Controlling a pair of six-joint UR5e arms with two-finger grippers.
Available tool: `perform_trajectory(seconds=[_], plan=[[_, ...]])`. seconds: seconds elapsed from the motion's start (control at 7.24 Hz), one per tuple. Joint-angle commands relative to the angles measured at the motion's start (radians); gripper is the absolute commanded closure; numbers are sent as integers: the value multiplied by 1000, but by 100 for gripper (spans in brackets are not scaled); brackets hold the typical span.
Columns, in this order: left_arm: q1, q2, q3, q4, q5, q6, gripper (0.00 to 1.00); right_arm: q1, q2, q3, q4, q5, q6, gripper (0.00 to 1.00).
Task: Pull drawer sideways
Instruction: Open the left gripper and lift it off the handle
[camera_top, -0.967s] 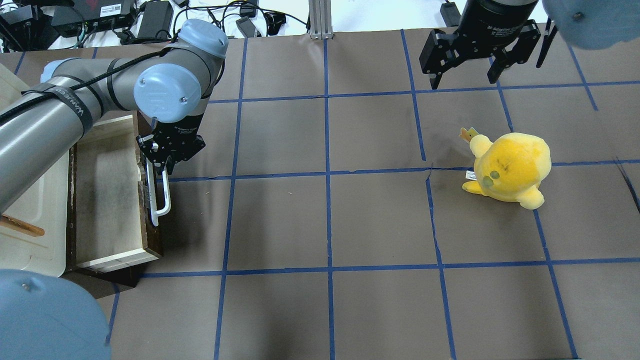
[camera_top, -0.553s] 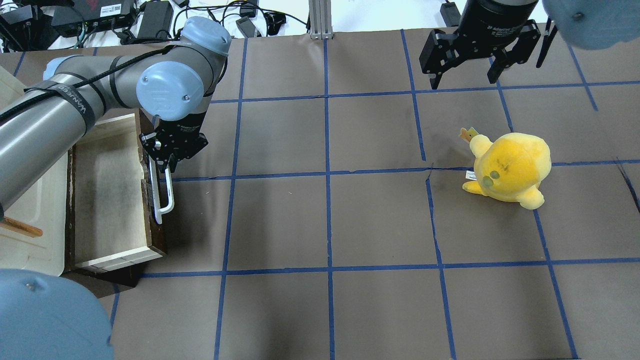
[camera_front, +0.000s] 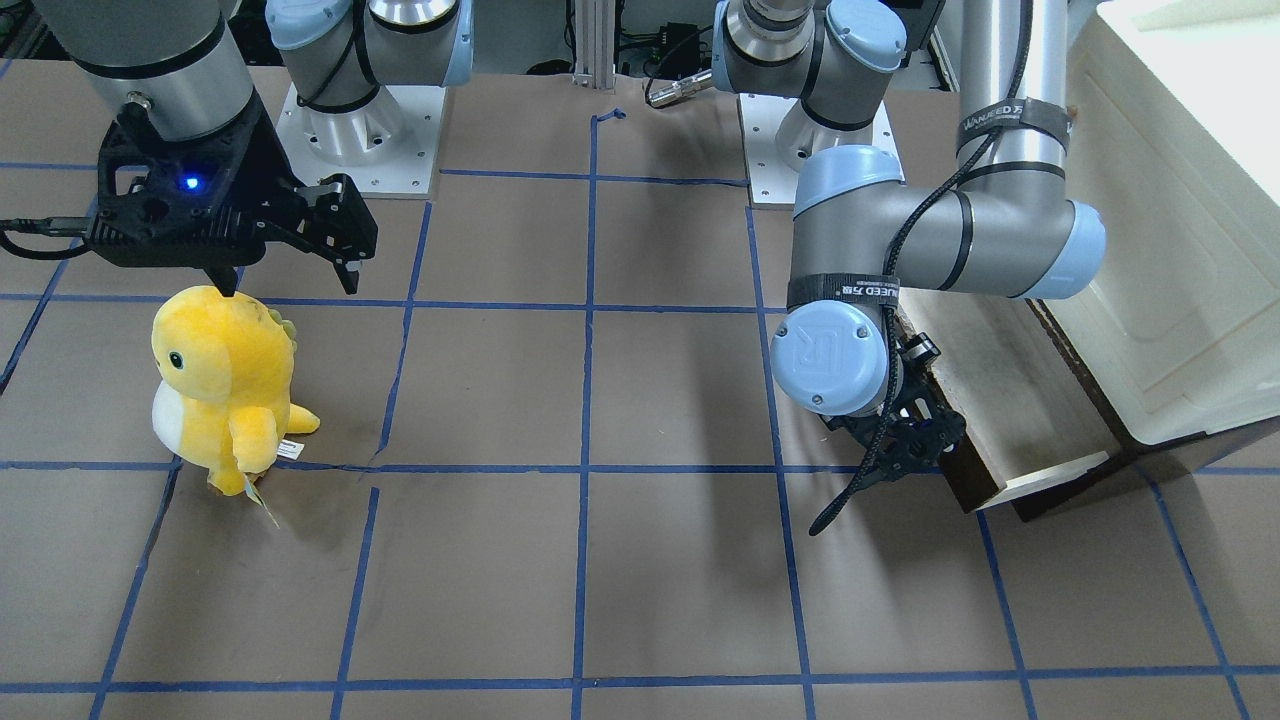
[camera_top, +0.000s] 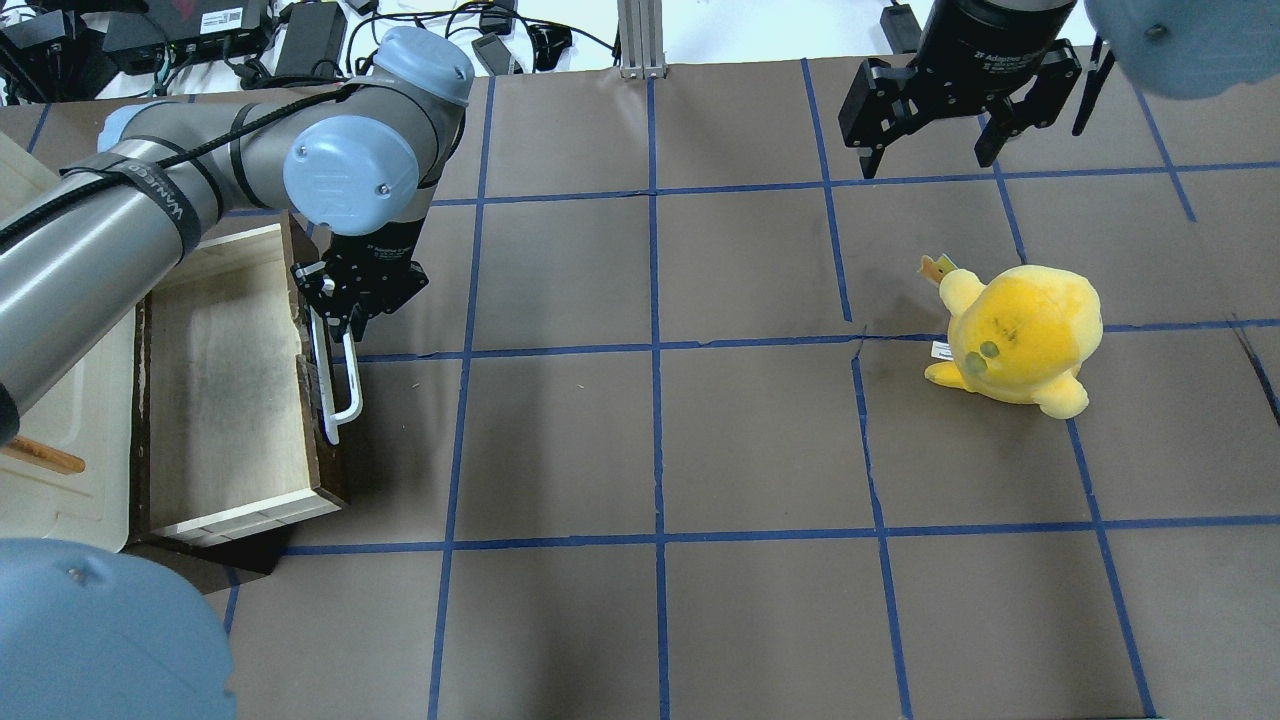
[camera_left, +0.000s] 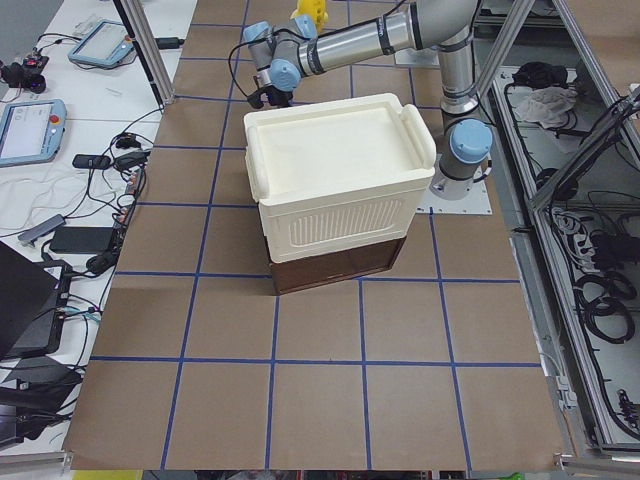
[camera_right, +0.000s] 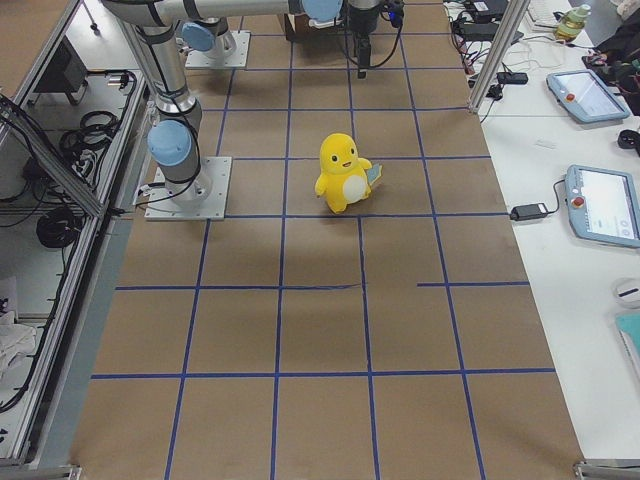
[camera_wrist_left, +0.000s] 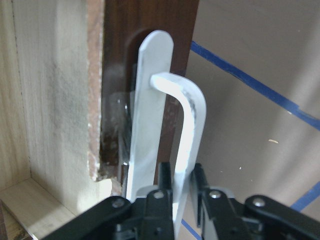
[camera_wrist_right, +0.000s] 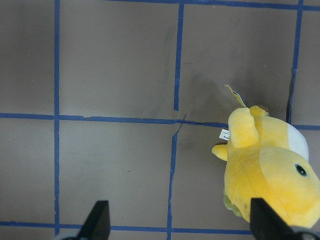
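- Slippage is the chief worry. In the front-facing view the left gripper (camera_front: 905, 440) sits against the dark brown wooden drawer with pale inner panels (camera_front: 1045, 470) on the picture's right side. The wrist hides its jaws, so the hold cannot be judged here. The right gripper (camera_front: 290, 285) hangs spread and empty over the yellow plush toy (camera_front: 220, 385) near the picture's left edge. I judge it no threat to the pull.
- The overhead view shows the left gripper clenched on the long white plastic bar handle (camera_top: 345, 390), close to the handle's far end and not at its middle. The drawer stands partly out of the cream-white plastic cabinet (camera_top: 70, 400), toward the counter's middle. A pull this far off centre could skew the drawer and jam it.
- From the left end, the cabinet hides both drawer and gripper. If the cabinet is not fixed down, a hard tug might drag it along instead of sliding the drawer.
- From the right end, only the toy is plain, well apart from the drawer's side of the counter. The drawer is out of view.
- The left wrist view shows both pads pinching the thin, smooth bar just below its bend. So narrow a contact could slide along the bar or off it.
- The right wrist view shows the fingers wide apart with nothing held, and the toy lying below.
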Motion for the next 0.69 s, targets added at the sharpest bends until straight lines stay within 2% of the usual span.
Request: perform_trajectory(seconds=[0.0,0.41,0.55], plan=[[-15,-5,18,-12,-23,-10,83,0,0,0,0,0,0,0],[-20,-9,23,-17,-26,-36,78,0,0,0,0,0,0,0],[-21,-16,24,-15,-26,-36,73,0,0,0,0,0,0,0]])
